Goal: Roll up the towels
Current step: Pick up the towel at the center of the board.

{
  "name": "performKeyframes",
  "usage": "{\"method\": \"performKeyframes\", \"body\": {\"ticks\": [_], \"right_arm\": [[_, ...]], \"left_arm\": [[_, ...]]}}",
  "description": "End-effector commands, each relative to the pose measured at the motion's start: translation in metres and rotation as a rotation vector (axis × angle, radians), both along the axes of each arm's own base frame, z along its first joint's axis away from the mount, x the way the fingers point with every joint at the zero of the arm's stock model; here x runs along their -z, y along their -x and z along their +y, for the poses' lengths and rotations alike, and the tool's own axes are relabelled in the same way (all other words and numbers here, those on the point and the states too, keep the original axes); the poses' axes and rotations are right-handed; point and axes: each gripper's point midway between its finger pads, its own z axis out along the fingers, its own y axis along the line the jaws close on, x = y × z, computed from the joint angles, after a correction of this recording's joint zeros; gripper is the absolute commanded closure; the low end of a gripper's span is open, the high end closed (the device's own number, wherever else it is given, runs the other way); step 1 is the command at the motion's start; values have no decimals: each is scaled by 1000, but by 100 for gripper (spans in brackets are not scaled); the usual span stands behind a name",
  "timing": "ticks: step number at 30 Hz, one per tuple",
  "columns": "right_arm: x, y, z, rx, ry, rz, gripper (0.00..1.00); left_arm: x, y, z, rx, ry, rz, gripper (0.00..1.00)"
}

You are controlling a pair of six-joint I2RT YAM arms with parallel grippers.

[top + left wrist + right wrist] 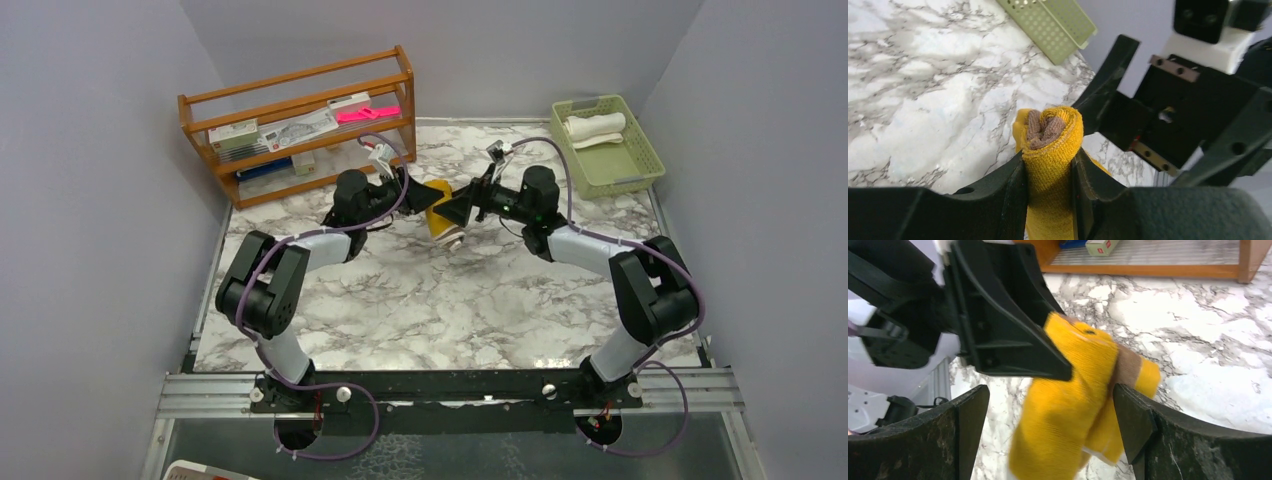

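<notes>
The mustard-yellow towel (445, 228) is rolled into a tight bundle and held above the middle of the marble table. My left gripper (432, 193) is shut on it; in the left wrist view both fingers press the sides of the roll (1050, 150), whose brown inner layers show at its end. My right gripper (462, 208) faces it from the right, open, its jaws standing wide on either side of the roll (1073, 405); the right fingertip (1128, 412) is at the towel's edge. The cream-white towel (595, 127) lies rolled in the basket.
A pale green plastic basket (640, 160) stands at the back right, also in the left wrist view (1058, 25). A wooden shelf rack (300, 120) with small items stands at the back left, its base in the right wrist view (1148, 270). Grey walls enclose the table.
</notes>
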Motion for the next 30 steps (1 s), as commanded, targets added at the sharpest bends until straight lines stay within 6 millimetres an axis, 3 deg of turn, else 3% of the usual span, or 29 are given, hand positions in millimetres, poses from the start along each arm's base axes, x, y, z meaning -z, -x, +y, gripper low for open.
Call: {"method": "performKeyframes", "body": {"ticks": [1, 7, 12, 15, 20, 25, 30], "right_arm": [[-3, -10, -9, 66, -2, -109, 5], [-19, -16, -22, 60, -47, -158, 4], [-21, -11, -35, 78, -68, -185, 2], [-23, -1, -33, 24, -101, -198, 0], [-34, 27, -15, -233, -184, -224, 0], [-27, 44, -8, -415, -255, -163, 0], [-18, 51, -8, -463, -291, -136, 0]], "left_arm": [[-41, 15, -4, 122, -22, -156, 100], [-71, 20, -4, 143, -23, -230, 100], [-89, 24, 0, 136, -39, -280, 100], [-98, 29, -1, 155, -34, -299, 100], [-110, 37, -4, 203, -21, -326, 100], [-122, 46, -4, 236, -9, -351, 100], [-138, 53, -4, 258, 5, -382, 100]]}}
